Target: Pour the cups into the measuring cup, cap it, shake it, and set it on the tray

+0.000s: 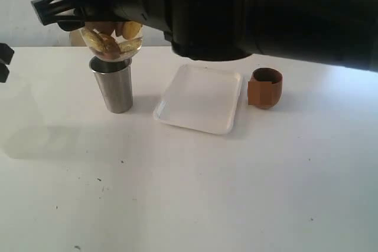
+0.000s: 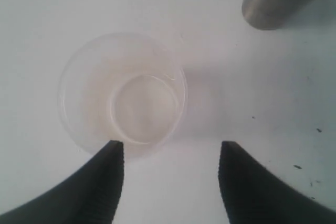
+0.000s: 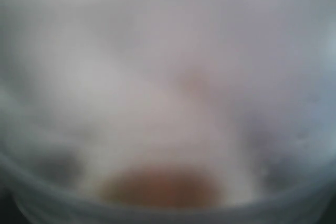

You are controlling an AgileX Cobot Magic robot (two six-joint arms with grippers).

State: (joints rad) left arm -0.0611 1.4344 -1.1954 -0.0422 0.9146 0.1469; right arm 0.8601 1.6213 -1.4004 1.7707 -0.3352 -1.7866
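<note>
Clear plastic measuring cup [image 1: 115,38] clamped in right hand [image 1: 88,13], axis roughly upright, yellow-brown pieces [image 1: 131,29] at low end just above tapered steel tumbler [image 1: 114,90]; left hand [image 2: 170,156] apart, near frosted cup [image 2: 123,93].

This looks like a bare robot-testing lab. A plain white speckled worktop [image 1: 207,193] fills the frame, a blank pale wall [image 1: 15,28] stands at upper left, and a bulky black robot arm [image 1: 266,16] spans the top.

Brushed steel tumbler [image 1: 112,90], wooden cup [image 1: 264,88], glossy white tray [image 1: 201,98]
</note>
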